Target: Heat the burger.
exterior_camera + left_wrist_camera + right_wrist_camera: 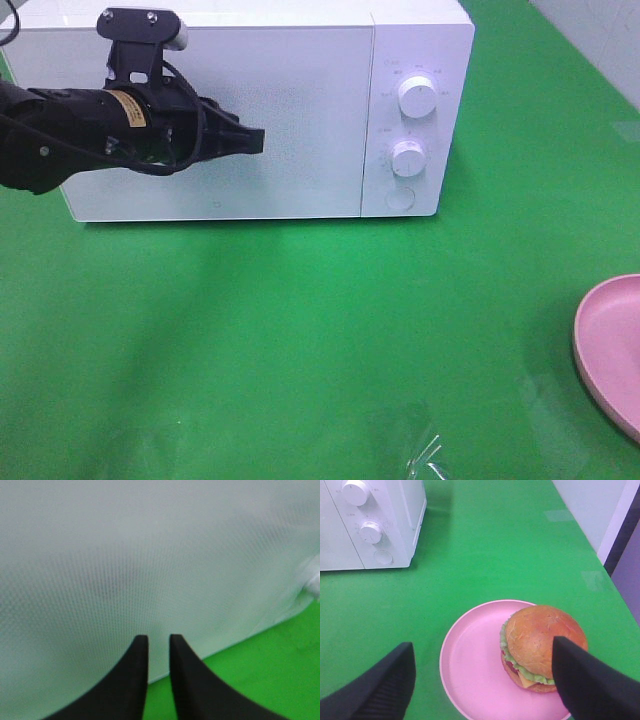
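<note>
The burger (540,642), with a golden-brown bun, green lettuce and a red slice, sits on a round pink plate (475,670) on the green table. In the exterior view only the plate's edge (610,345) shows at the right; the burger is out of that view. My right gripper (482,680) is open, hovering above the plate, and out of the exterior view. My left gripper (250,140) is slightly open and empty, its fingertips (140,652) close to the shut door of the white microwave (290,110).
The microwave has two white knobs (416,95) and a round button (400,197) on its right panel. The green cloth (300,330) covers the table. A crumpled clear film (425,455) lies near the front edge. A wall (600,510) borders the table's right side.
</note>
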Robot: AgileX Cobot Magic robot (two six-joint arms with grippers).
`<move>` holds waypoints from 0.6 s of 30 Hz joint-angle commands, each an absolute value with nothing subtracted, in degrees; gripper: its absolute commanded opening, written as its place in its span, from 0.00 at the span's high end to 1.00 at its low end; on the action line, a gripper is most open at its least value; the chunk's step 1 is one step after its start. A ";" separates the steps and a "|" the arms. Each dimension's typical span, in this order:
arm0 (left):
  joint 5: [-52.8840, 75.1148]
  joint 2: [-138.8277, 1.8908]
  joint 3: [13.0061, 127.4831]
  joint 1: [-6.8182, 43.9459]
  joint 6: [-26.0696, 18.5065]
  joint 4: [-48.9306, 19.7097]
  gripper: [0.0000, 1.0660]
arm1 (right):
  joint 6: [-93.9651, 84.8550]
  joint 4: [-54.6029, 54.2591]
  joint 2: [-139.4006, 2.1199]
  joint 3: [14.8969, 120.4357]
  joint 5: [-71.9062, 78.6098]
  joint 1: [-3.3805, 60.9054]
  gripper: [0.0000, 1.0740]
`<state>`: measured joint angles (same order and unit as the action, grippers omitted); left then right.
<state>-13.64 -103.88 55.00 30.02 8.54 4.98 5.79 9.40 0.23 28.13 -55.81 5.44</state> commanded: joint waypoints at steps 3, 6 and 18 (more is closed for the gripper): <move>5.44 -100.04 54.66 31.46 10.31 2.81 0.10 | 5.04 9.34 1.78 28.07 -55.06 5.27 0.30; 10.43 -99.24 54.72 31.86 11.17 0.80 0.06 | 5.04 9.34 1.78 28.07 -55.06 5.27 0.30; 40.97 -93.33 54.72 31.86 10.37 -8.77 0.08 | 5.04 9.34 1.78 28.07 -55.06 5.27 0.30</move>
<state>35.70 -94.77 54.95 31.51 10.43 -7.62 5.79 9.40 0.23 28.13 -55.81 5.44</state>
